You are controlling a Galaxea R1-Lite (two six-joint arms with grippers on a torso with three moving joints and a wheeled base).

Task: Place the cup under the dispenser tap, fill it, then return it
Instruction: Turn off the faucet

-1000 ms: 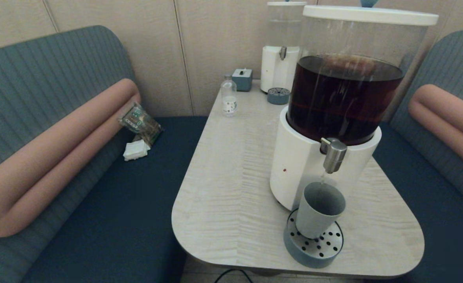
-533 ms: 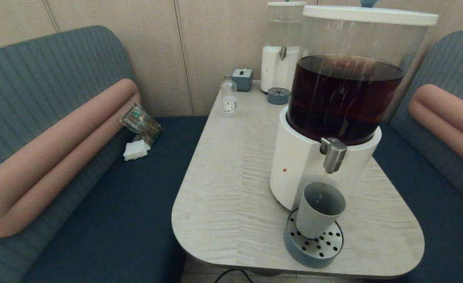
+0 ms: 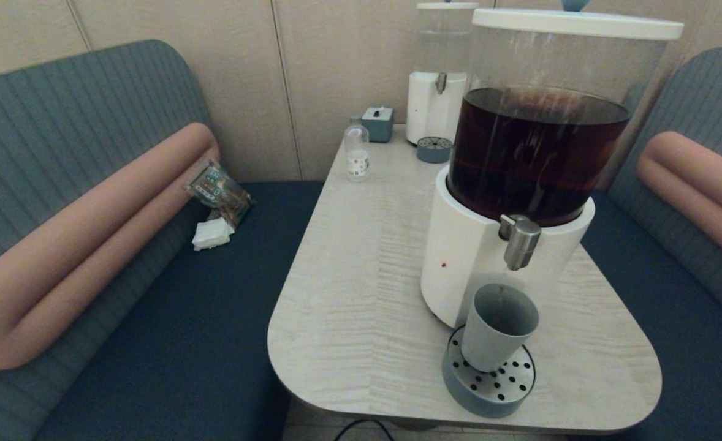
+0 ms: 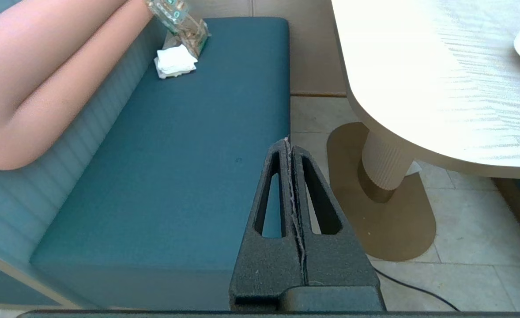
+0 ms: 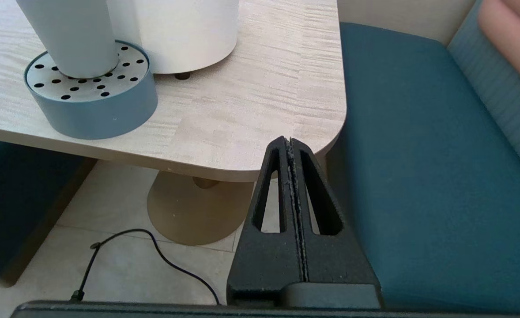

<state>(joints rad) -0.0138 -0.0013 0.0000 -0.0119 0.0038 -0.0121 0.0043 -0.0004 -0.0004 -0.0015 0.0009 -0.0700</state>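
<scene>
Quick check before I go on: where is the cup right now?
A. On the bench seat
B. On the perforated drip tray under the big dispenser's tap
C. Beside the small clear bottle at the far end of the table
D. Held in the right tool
B: the cup stands on the perforated drip tray directly below the dispenser tap, with no tool near it.

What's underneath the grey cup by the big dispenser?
The cup stands on a round blue-grey drip tray with a perforated metal top. The holes directly beneath it are covered.
</scene>
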